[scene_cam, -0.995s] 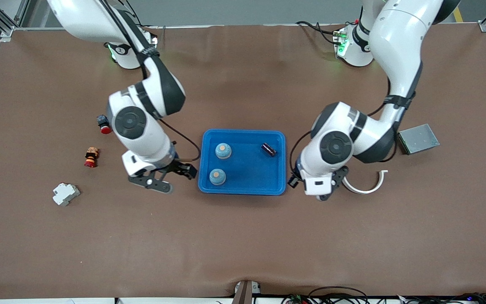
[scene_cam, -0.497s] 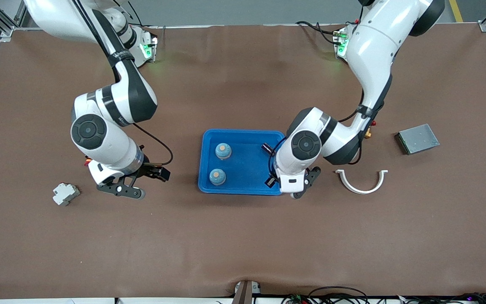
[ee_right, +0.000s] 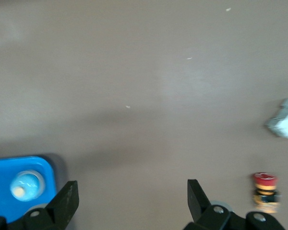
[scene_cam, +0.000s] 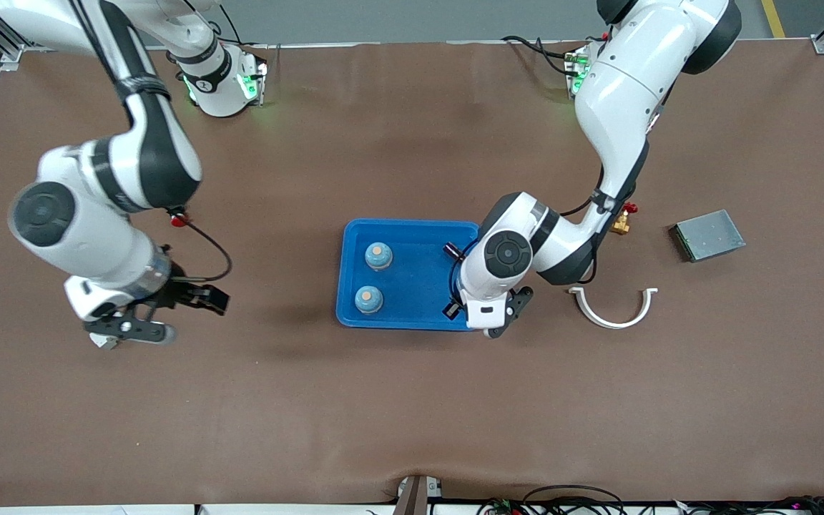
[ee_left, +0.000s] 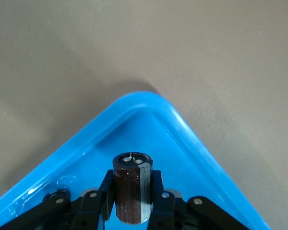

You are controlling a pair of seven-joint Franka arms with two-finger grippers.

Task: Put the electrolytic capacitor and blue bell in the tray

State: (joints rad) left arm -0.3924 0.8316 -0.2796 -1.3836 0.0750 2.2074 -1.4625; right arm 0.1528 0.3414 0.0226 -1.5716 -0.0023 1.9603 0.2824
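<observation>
The blue tray [scene_cam: 419,286] holds two blue bells [scene_cam: 378,255] [scene_cam: 368,300] and a dark electrolytic capacitor [scene_cam: 453,250] lying at its end toward the left arm. My left gripper [ee_left: 132,196] is shut on a second brown capacitor [ee_left: 132,189] and holds it upright over the inside of a tray corner [ee_left: 149,103]. In the front view that hand [scene_cam: 489,313] covers the tray corner nearest the camera. My right gripper [ee_right: 132,196] is open and holds nothing. It hangs [scene_cam: 133,330] over bare table toward the right arm's end, well away from the tray [ee_right: 5,191].
A white plastic block [ee_right: 283,124] and a red-and-yellow button [ee_right: 265,191] lie near the right gripper. A red-capped part [scene_cam: 179,219] peeks out by the right arm. A grey flat box [scene_cam: 709,234], a white curved clip [scene_cam: 616,311] and a brass fitting [scene_cam: 621,224] lie toward the left arm's end.
The right arm has swung away from the tray toward its own end of the table, still open. The left arm has carried its capacitor in over the tray's corner.
</observation>
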